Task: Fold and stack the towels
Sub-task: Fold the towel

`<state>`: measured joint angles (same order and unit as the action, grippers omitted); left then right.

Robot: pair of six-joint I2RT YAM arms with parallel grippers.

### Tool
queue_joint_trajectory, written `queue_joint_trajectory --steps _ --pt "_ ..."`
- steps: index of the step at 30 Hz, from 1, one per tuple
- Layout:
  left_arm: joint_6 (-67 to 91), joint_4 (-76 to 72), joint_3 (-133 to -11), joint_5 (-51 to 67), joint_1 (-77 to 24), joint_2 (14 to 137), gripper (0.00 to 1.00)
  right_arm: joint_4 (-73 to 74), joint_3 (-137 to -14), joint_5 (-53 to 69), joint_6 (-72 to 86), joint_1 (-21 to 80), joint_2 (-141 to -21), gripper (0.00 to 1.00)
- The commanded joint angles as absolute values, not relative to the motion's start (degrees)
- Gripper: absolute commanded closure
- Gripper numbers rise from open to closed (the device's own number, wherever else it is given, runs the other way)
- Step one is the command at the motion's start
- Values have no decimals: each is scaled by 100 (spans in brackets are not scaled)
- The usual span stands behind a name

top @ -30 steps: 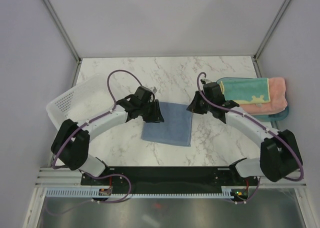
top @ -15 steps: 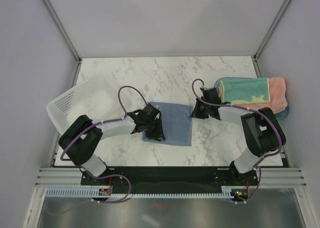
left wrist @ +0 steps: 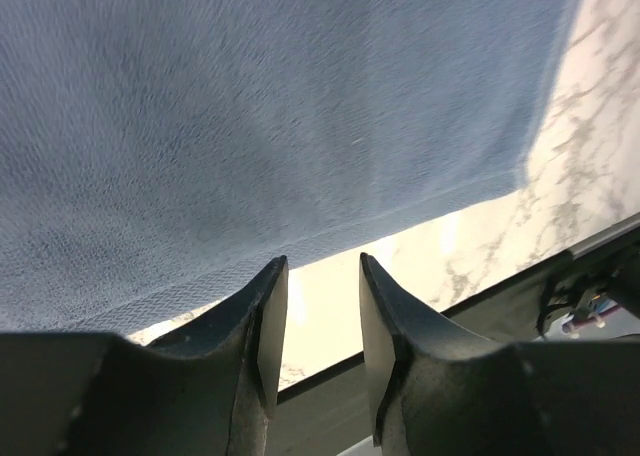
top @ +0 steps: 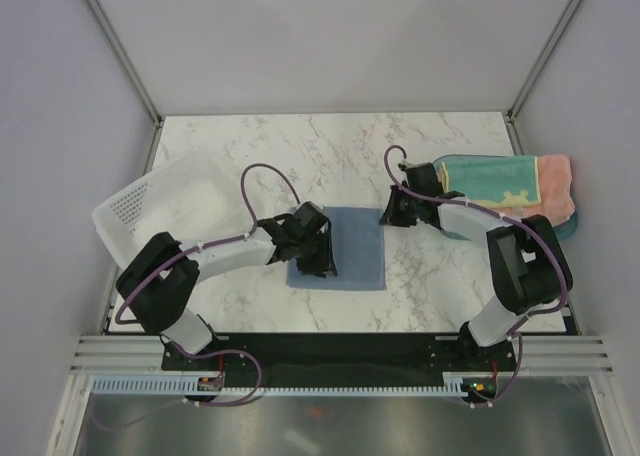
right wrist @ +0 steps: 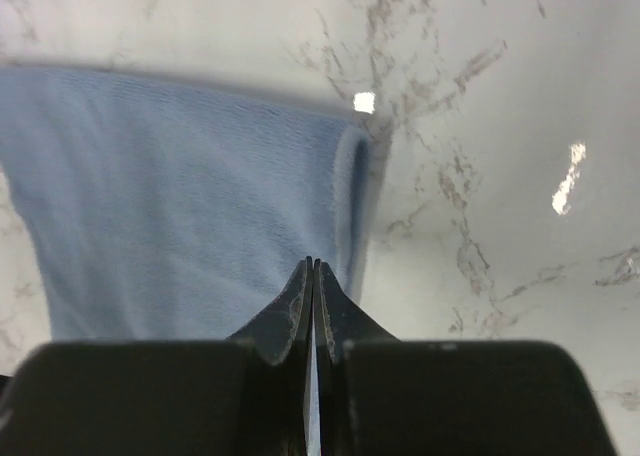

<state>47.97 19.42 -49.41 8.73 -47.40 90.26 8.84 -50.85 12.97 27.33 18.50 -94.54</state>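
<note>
1. The blue towel point(top: 350, 251) is lying flat on the desk point(top: 340, 146), folded, between the two hands.
2. The left hand point(top: 324, 266) is hovering low at the towel's near edge. Its fingers point(left wrist: 268, 316) are standing apart with bare desk showing between them, and the towel's point(left wrist: 250, 106) hem is lying just ahead of the tips.
3. The right hand point(top: 387, 216) is reaching down at the towel's far right corner. Its fingers point(right wrist: 300, 296) are pressing together, and the tips are sitting at the folded edge of the towel point(right wrist: 180, 196). They are not pinching any cloth.
4. Behind the right hand, a teal-yellow towel point(top: 490, 181) is lying on a pink towel point(top: 558, 191), both resting on a tray point(top: 560, 234).
5. A basket point(top: 160, 201) is leaning to the left of the left hand.
</note>
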Motion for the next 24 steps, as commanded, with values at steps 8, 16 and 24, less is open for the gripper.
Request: queue_joint_trajectory --steps 8,16,24 --pt "3456 3103 -6626 79 -3886 9192 58 1072 -6090 1731 2373 1811 -9922 93" --pt "2857 2831 -6952 562 -2822 10080 59 897 -6082 1599 2145 1775 -10353 93" --pt "2584 2742 -7225 1204 -2646 10591 59 949 -6205 1661 1793 1775 -10468 89"
